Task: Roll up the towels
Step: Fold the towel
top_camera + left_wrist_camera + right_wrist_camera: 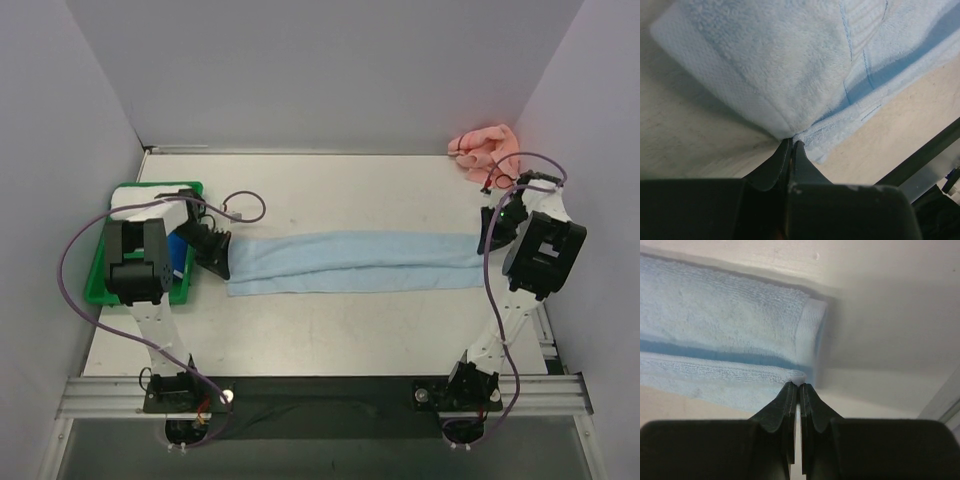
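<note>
The light blue towel (350, 262) lies as a long folded strip across the middle of the table. At its left end my left gripper (218, 262) is shut, pinching a corner of the blue towel (790, 65) between its tips (792, 142). My right gripper (488, 240) is shut on the corner at the right end of the blue towel (730, 340), a bit of hem caught at its tips (799, 385). The salmon pink towel (486, 148) lies bunched in the far right corner.
A green tray (100, 280) sits at the left edge under the left arm. Grey walls close in the table on the left, back and right. A metal rail (320, 392) runs along the near edge. Purple cables loop from both arms.
</note>
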Robot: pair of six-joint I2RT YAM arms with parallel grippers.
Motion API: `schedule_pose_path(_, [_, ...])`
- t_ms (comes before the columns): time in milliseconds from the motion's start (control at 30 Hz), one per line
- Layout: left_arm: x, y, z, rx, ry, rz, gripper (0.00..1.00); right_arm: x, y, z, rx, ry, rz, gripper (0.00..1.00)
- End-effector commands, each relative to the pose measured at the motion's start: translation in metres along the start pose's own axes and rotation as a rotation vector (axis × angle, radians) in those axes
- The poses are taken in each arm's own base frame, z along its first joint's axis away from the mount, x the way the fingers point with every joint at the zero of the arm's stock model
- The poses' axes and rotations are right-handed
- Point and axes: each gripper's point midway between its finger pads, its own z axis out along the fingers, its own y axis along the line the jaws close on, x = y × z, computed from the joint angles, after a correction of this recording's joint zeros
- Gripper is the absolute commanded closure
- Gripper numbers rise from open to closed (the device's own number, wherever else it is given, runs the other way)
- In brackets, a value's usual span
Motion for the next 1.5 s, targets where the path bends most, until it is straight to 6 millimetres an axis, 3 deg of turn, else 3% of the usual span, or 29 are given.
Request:
schedule_pose_path(0, [-0.014,0.021,0.01,-0.066,-0.04,0.012,1.0,0.014,0.0,0.008,0.007,0.072,-0.012,1.0])
schedule_pose_path(133, [-0.023,0.032,0.011,-0.099,-0.045,-0.003,1.0,0.015,-0.003,0.007,0.025,0.08,-0.019,1.0])
schedule_pose_path(300, [-0.057,0.033,-0.009,-0.112,-0.117,0.01,1.0,0.005,-0.003,0.002,0.03,0.052,-0.002,1.0])
schedule_pose_path(500, [-0.088,-0.002,-0.067,-0.061,-0.213,0.109,1.0,-0.004,0.007,-0.013,0.005,-0.01,0.011,1.0])
schedule_pose_path(633, [-0.078,-0.032,-0.086,0.017,-0.219,0.161,1.0,-0.005,0.012,-0.023,-0.013,-0.043,0.019,1.0])
schedule_pose_path(700, [-0.067,-0.041,-0.083,0.037,-0.189,0.185,1.0,-0.004,0.014,-0.024,-0.017,-0.044,0.021,1.0])
schedule_pose_path(833, [-0.035,-0.036,-0.049,0.077,-0.083,0.143,1.0,0.0,0.014,-0.019,-0.021,-0.027,0.027,1.0])
schedule_pose_path(1033, [-0.01,-0.01,0.008,0.076,0.014,0.085,1.0,0.004,0.009,-0.01,-0.015,0.005,0.035,1.0])
schedule_pose_path(1200, [0.003,-0.002,0.033,0.031,0.069,0.084,1.0,0.005,0.004,-0.009,0.001,0.014,0.032,1.0])
schedule_pose_path(1467, [-0.016,0.025,0.025,-0.09,0.035,0.046,1.0,-0.01,-0.002,-0.018,0.024,-0.024,0.032,1.0])
